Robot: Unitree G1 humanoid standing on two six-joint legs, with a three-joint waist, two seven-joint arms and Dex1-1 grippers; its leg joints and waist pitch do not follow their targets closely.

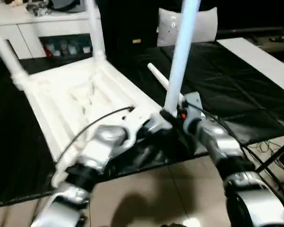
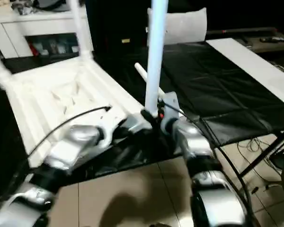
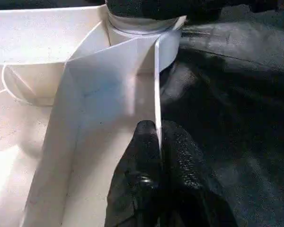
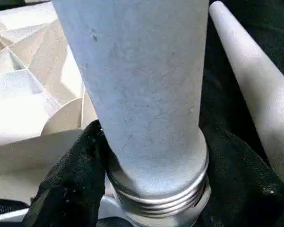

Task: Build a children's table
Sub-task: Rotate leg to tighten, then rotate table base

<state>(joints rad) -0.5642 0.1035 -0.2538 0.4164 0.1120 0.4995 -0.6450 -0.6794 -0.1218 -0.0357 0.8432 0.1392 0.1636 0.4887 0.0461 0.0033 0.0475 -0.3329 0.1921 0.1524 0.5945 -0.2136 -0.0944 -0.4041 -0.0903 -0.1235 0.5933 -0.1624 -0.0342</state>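
I am holding a white leg (image 1: pixel 182 52) in my right gripper (image 4: pixel 151 189), closed around its lower end just above the threaded collar, and the leg is standing nearly upright, its long axis running almost straight up from my gripper and leaning slightly to my right at the top. The corner socket (image 3: pixel 142 35) it has to go into is lying directly beneath that threaded end, at the near right corner of the upturned tabletop (image 1: pixel 80 101), which is resting ribbed side up on the black worktop (image 1: pixel 236 80) near its front edge. So the move I judge to be coming is turning on 1 thing: keeping the leg's axis in line with the socket's axis, straight down, while the thread is seating. My left gripper (image 3: pixel 157 142) is pinched shut on the thin upright rim wall of the tabletop just beside that same socket, so I am steadying the top right next to where the leg is entering; this arm is the nearer one to the tabletop's body, the right the nearer one to the leg. 2 more legs (image 1: pixel 97 28) are already standing in the far corners. The 4th leg (image 4: pixel 255 80) is lying loose on the worktop just beyond the socket, beside my right gripper, its long axis running away from me toward the far edge.
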